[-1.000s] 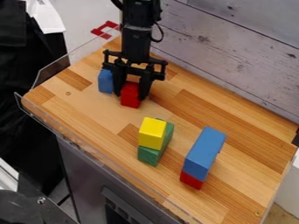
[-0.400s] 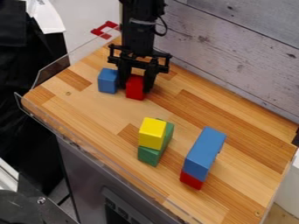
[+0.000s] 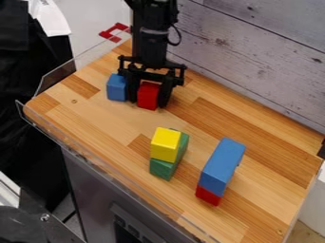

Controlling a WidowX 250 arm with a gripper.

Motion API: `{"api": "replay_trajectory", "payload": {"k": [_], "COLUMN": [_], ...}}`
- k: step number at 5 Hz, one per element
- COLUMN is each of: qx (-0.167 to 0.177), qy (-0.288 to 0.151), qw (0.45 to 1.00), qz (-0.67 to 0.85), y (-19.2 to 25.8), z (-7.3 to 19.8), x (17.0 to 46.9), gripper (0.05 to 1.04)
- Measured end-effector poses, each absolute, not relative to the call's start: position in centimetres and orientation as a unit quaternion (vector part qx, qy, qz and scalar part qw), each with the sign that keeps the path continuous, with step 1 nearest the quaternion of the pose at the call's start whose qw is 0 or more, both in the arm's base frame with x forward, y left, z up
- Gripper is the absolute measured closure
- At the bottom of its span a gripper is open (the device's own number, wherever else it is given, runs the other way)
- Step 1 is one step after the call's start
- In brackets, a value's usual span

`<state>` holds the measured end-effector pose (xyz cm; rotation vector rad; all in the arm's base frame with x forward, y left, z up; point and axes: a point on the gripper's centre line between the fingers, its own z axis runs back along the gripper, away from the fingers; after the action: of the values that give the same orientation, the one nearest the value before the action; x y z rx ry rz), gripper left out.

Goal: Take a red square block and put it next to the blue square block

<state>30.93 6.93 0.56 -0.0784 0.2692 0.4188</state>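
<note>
Now, from the left, dark cloth (image 3: 22,90) hangs beside the counter (image 3: 86,111), with a white cloth (image 3: 52,19) above it; a clear guard (image 3: 58,75) runs up along the counter's edge; just inside stands the small blue block (image 3: 116,88), upright on the wood, and up behind it, by the far corner, a red bracket (image 3: 114,33). Next along comes the arm (image 3: 151,40), in from the top edge, with the gripper (image 3: 148,102) low at the wood, straddling the red block (image 3: 148,96); whether it has a grip on that block or is merely around it, I cannot tell; the red block is upright, just to the right of the small blue one, with a dark strip of the gripper between the two. Further right and nearer the camera, the yellow block (image 3: 165,144) sits on top of green (image 3: 161,169), more green showing behind its right side; then, well apart from the gripper, the long blue block (image 3: 222,163) lies over a second red one (image 3: 208,195); behind it all, a grey plank wall (image 3: 254,57) slants down to the right.
</note>
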Motion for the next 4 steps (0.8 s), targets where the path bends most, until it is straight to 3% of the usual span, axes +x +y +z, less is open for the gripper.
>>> {"api": "replay_trajectory", "payload": {"k": [1,3,4], "qx": [-0.016,0.011,0.029], "qy": [0.114,0.054,0.048], "qw": [0.967,0.98,0.987], "qz": [0.226,0.193,0.149], "y": [6.6,2.3,-1.3], "z": [3.9,11.1,13.6], "x": [29.3,27.0,24.9], "gripper": [0.079,0.083,0.083]}}
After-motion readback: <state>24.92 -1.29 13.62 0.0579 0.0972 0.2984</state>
